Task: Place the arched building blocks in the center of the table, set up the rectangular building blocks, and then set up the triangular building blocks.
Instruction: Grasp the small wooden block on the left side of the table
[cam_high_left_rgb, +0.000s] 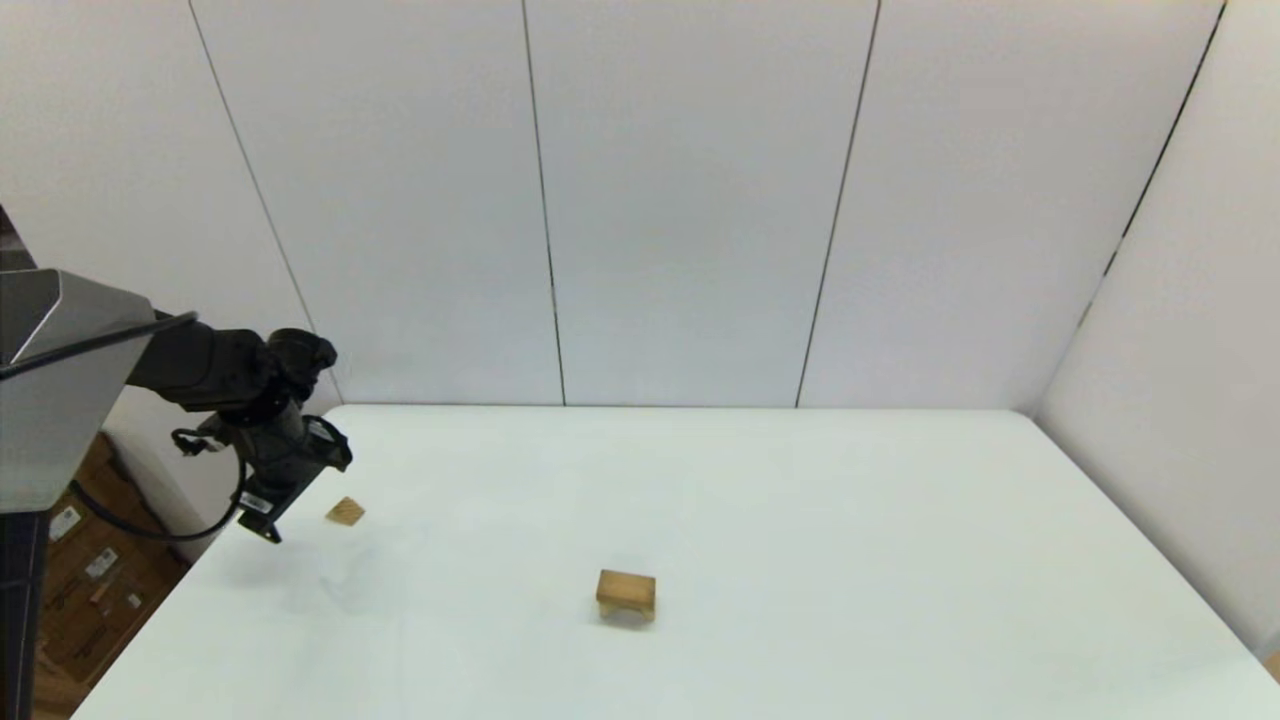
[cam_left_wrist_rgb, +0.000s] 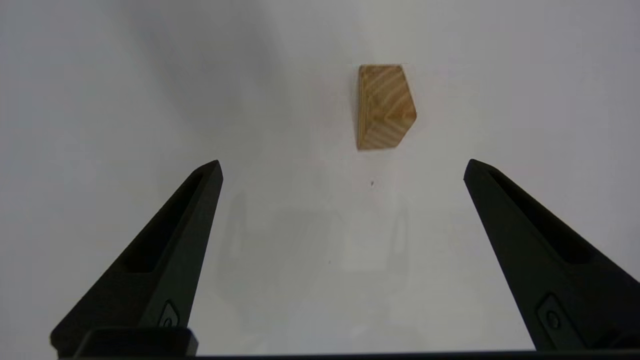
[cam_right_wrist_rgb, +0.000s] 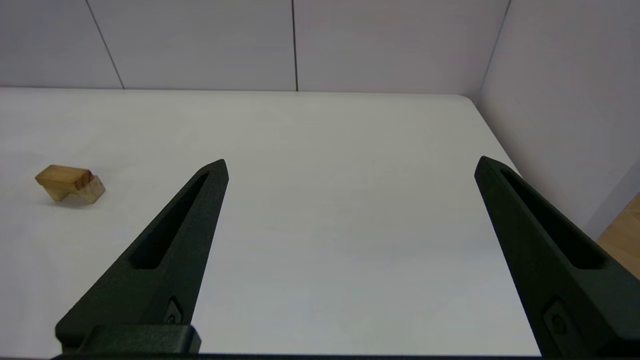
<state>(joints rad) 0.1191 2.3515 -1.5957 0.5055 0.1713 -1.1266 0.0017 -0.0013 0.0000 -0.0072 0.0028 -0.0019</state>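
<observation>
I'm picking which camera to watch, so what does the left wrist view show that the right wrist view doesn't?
Only the left wrist view shows the wedge, lying on the table ahead of the open left hand, its fingers apart from it. Only the right wrist view shows the arch block, off to one side of the open right hand, plus the back wall panels and a table corner. Both show white tabletop and empty, spread fingers. Only the right wrist view shows the bar.
</observation>
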